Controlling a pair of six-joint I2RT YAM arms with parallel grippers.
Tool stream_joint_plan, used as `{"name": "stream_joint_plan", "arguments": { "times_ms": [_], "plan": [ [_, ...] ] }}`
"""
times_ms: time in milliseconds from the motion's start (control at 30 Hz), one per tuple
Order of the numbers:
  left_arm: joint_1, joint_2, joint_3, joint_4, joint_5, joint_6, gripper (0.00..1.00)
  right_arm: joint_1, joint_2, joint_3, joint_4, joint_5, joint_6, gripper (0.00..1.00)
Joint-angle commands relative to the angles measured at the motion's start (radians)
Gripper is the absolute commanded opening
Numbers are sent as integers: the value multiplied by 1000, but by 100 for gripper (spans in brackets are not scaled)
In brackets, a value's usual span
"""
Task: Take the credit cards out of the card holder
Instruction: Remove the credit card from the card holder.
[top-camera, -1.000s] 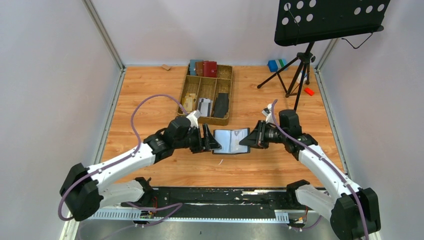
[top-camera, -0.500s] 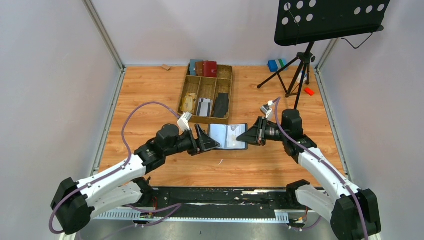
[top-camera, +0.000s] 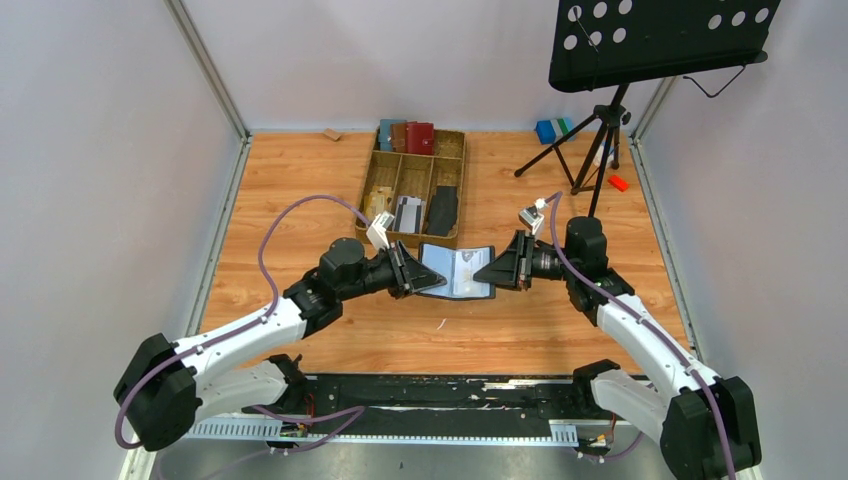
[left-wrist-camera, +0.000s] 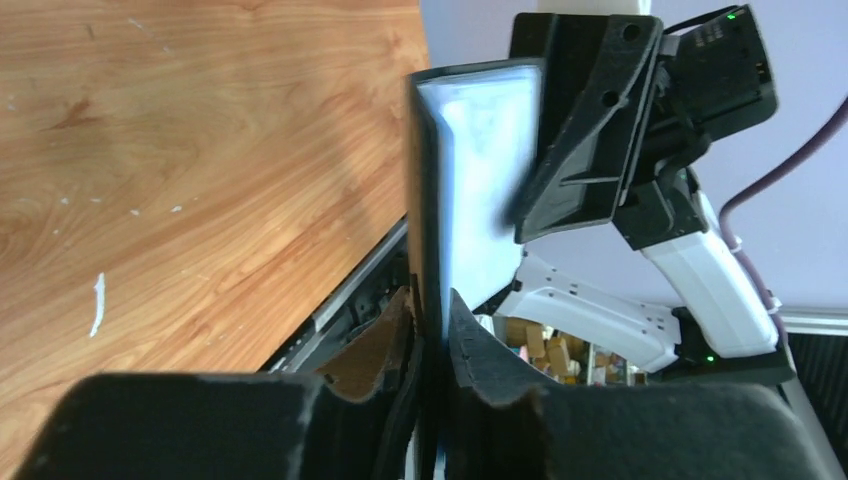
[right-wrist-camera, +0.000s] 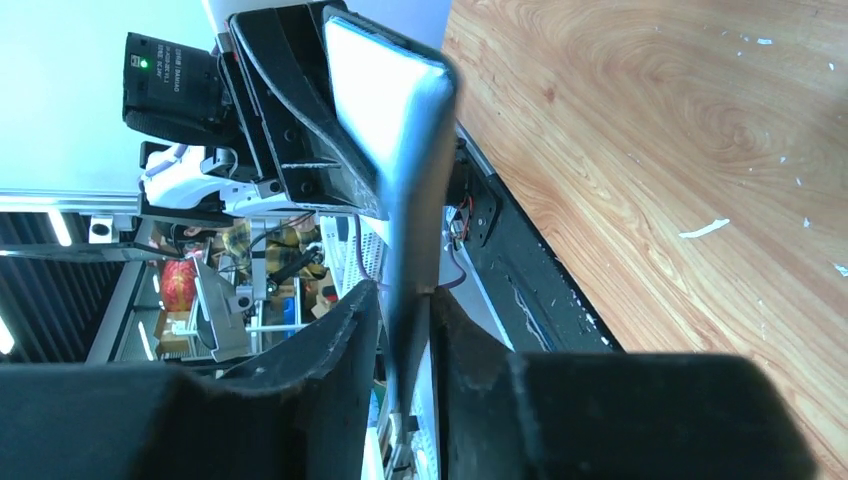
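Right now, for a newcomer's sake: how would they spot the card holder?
Above the wooden table, in front of the tray, the left hand and right hand hold the card holder open between them. Unlike the tray's wallets, it shows blue-grey pages.

No text can be read; small white print on the left arm's wrist camera (right-wrist-camera: 168, 80) is too blurred.

We saw the card holder (top-camera: 458, 272) open, black outside with grey-blue pages upward, held by both ends over the counter (top-camera: 300, 180). Whitish credit cards (top-camera: 407, 212) lay in a tray (top-camera: 367, 190) compartment.
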Motion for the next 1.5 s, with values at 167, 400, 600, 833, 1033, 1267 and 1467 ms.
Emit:
{"name": "stream_joint_plan", "arguments": {
  "times_ms": [167, 400, 600, 833, 1033, 1267, 1467],
  "plan": [
    [8, -55, 6, 76, -3, -1, 0, 1, 15, 23, 23, 14, -13, 62],
    [8, -76, -8, 86, -16, -16, 0, 6, 64, 52, 78, -11, 21, 36],
    [11, -83, 24, -87, -82, 10, 18, 5, 63, 63, 10, 30, 23, 0],
    [67, -151, 170, -812, -403, 109, 63, 5, 65, 108, -229, 138, -117, 0],
    [71, -219, 181, -606, -317, 181, 58, 4, 110, 157, -289, 160, -180, 0],
    [24, -42, 283, -345, -89, 210, 48, 9, 134, 158, -141, 34, -149, 0],
    [6, 55, 252, -156, -7, 121, 41, 13, 101, 158, -74, -17, -130, 0]
  ]
}}
